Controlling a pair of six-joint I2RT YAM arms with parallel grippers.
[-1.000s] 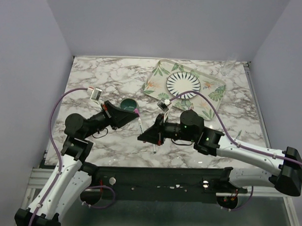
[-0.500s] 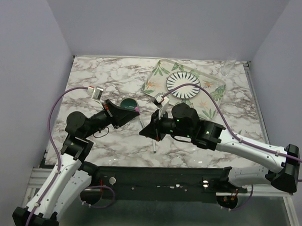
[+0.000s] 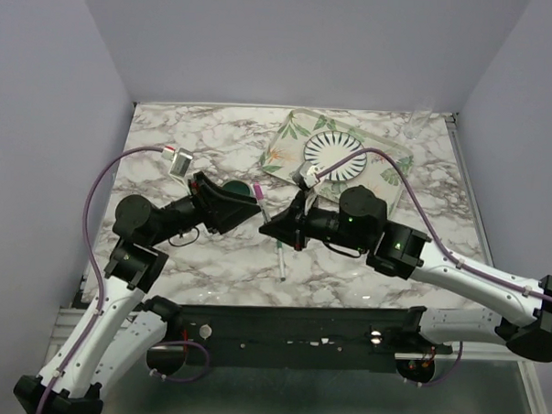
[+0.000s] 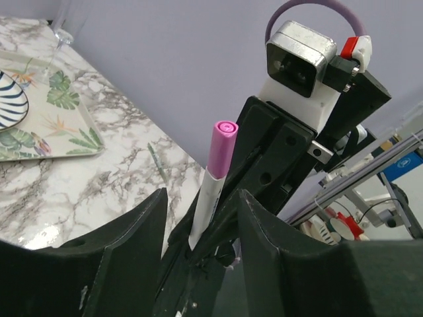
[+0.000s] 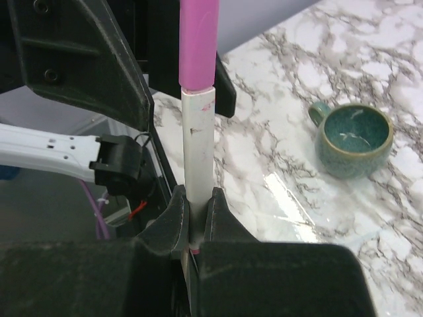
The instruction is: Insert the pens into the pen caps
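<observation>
A whitish pen stands upright with a pink-purple pen cap on its top end. My right gripper is shut on the pen's lower body. In the left wrist view, the same capped pen rises between the spread fingers of my left gripper, which is open and not touching it. From above, the two grippers meet tip to tip over the table's middle: left gripper, right gripper, pink cap between them. A second pen lies flat on the marble below them. A green cap shows.
A green cup stands on the marble just behind the left gripper. A leaf-patterned tray holding a striped plate sits at the back right. A clear glass stands at the far right corner.
My left gripper has opened and let go of the pink cap, which now sits on the pen held by the right gripper. Both grippers have shifted slightly away from me.
</observation>
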